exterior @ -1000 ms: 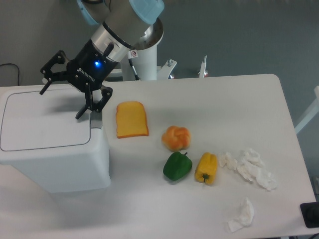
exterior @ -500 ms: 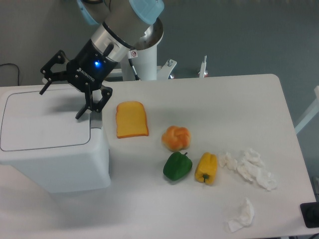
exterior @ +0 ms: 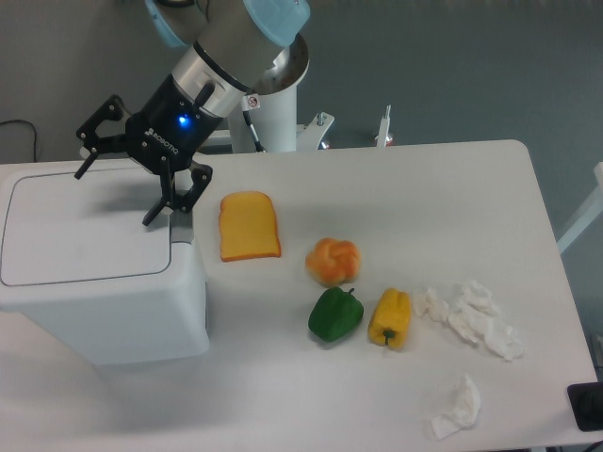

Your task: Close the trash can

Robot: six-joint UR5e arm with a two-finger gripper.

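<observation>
The trash can (exterior: 104, 311) is a large boxy white bin at the left of the table, and its flat white lid (exterior: 75, 231) lies down flat on top. A grey latch strip (exterior: 182, 229) shows at the lid's right edge. My black gripper (exterior: 115, 196) hovers over the lid's far right part, open, with nothing between its fingers. One fingertip (exterior: 151, 219) points down near the lid's right edge, the other (exterior: 80, 172) reaches over the lid's back edge.
On the table right of the bin lie a slice of bread (exterior: 249, 226), an orange bun (exterior: 334, 261), a green pepper (exterior: 335, 314) and a yellow pepper (exterior: 390, 318). Crumpled white tissues (exterior: 471, 315) lie at the right, one more (exterior: 459, 408) near the front edge.
</observation>
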